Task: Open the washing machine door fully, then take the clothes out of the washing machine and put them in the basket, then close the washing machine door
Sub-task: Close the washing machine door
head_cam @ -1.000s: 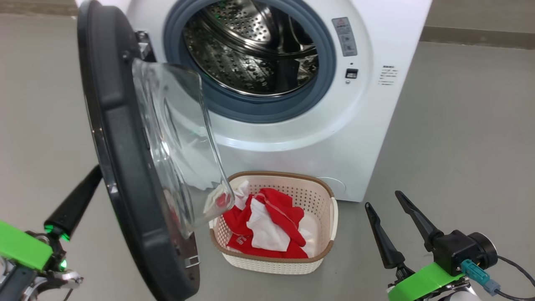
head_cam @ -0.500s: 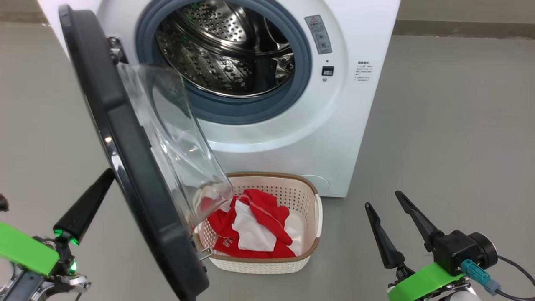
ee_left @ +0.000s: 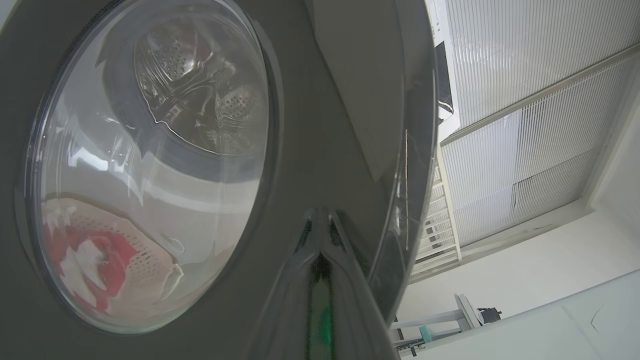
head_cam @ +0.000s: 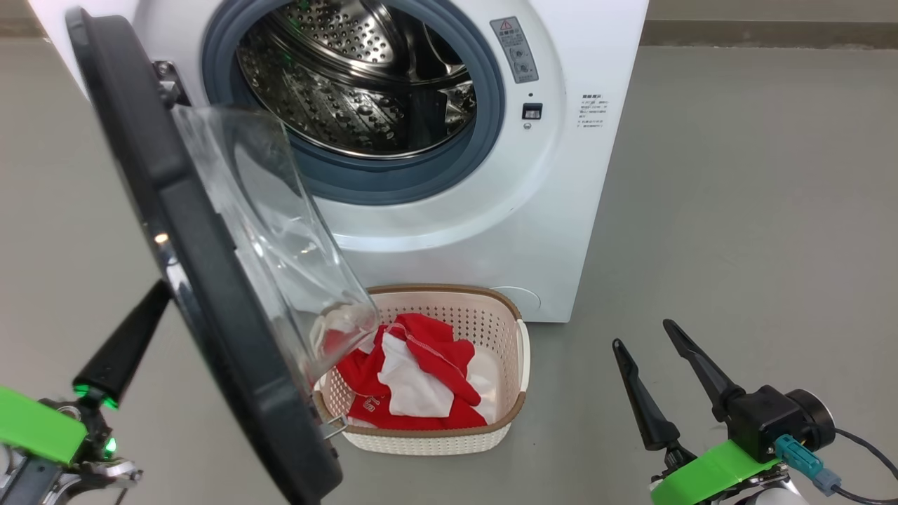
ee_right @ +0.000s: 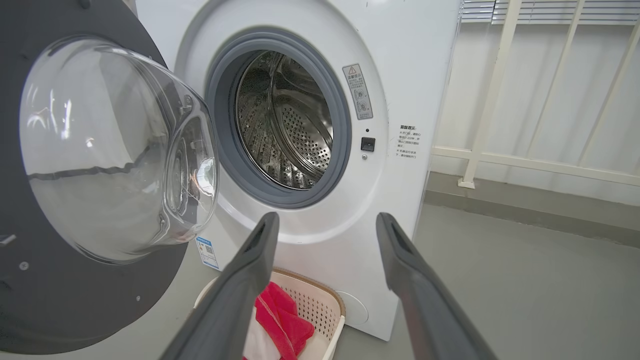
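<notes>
The white washing machine [head_cam: 561, 175] stands ahead, its steel drum [head_cam: 351, 84] showing no clothes inside. The washing machine door [head_cam: 203, 280] hangs open to the left, its glass bowl [head_cam: 280, 231] reaching over the basket's left end. The basket [head_cam: 449, 289] sits on the floor in front of the machine and holds the red and white clothes [head_cam: 421, 372]. My left gripper [head_cam: 156, 298] is shut, its tip against the door's outer face [ee_left: 345, 125]. My right gripper [head_cam: 642, 334] is open and holds nothing, right of the basket. In the right wrist view its fingers [ee_right: 260, 250] frame the machine front [ee_right: 400, 75].
Grey floor [head_cam: 736, 210] stretches to the right of the machine. A white railing [ee_right: 500, 100] and a low step run along the wall behind it. Through the door glass [ee_left: 150, 165] the drum and the basket show distorted.
The head camera has shifted, so the machine and basket sit further left in the picture. The door's lower edge now overlaps the basket's left rim. The right gripper has not moved.
</notes>
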You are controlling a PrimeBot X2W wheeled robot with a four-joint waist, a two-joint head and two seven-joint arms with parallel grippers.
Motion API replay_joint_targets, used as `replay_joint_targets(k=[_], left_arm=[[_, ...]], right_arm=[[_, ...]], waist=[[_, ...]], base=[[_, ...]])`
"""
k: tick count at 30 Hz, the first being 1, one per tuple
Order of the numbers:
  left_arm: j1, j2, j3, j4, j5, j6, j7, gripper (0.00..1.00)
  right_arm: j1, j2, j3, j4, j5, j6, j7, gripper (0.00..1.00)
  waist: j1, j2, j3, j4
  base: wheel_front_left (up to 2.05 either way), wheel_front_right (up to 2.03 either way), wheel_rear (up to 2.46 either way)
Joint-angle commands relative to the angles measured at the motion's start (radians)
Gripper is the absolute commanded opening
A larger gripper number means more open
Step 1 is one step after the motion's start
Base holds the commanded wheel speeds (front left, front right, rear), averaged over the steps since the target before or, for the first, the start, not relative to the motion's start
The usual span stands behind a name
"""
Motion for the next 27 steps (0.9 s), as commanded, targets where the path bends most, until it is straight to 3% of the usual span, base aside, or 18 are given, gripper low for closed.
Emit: replay_joint_targets(k=[1, 3, 4, 5, 9, 13, 19, 27], left_arm=[[-0.011, 0.023, 0.034, -0.027, 0.009, -0.012, -0.007, 0.13], [-0.007, 0.032, 0.045, -0.026, 0.049, -0.026, -0.046, 0.49], [-0.003, 0.038, 0.047, -0.024, 0.077, -0.039, -0.069, 0.8], [0.002, 0.043, 0.048, -0.021, 0.106, -0.054, -0.095, 1.0], [0.031, 0.072, 0.035, -0.005, 0.266, -0.132, -0.22, 1.0], [0.058, 0.07, -0.008, 0.028, 0.388, -0.179, -0.342, 1.0], [0.094, 0.054, -0.059, 0.08, 0.495, -0.208, -0.555, 1.0], [0.158, 0.099, -0.13, 0.2, 0.732, -0.215, -0.877, 1.0]], right_arm=[[-0.042, -0.004, 0.019, -0.027, 0.003, 0.006, -0.006, 1.0], [-0.043, -0.004, 0.017, -0.027, 0.003, 0.006, -0.006, 1.0], [-0.042, -0.004, 0.017, -0.027, 0.003, 0.006, -0.006, 1.0], [-0.042, -0.003, 0.016, -0.027, 0.004, 0.006, -0.006, 1.0], [-0.044, 0.0, 0.016, -0.026, 0.004, 0.006, -0.006, 1.0], [-0.047, 0.002, 0.015, -0.025, 0.004, 0.006, -0.006, 1.0], [-0.05, 0.007, 0.017, -0.022, 0.002, 0.006, -0.006, 1.0], [-0.053, 0.014, 0.018, -0.02, 0.002, 0.006, -0.006, 1.0]], waist=[[0.0, 0.0, 0.001, 0.0], [0.0, 0.0, 0.002, -0.001], [0.0, 0.0, 0.003, -0.001], [0.0, 0.0, 0.003, 0.0], [0.0, 0.0, 0.003, 0.001], [0.0, 0.0, 0.005, 0.006], [0.0, 0.0, 0.002, 0.008], [0.0, 0.0, -0.002, -0.002]], base=[[0.0, 0.0, 0.0], [0.0, 0.0, 0.0], [0.0, 0.0, 0.0], [0.0, 0.0, 0.0], [0.0, 0.0, 0.0], [0.0, 0.0, 0.0], [0.0, 0.0, 0.0], [0.0, 0.0, 0.0]])
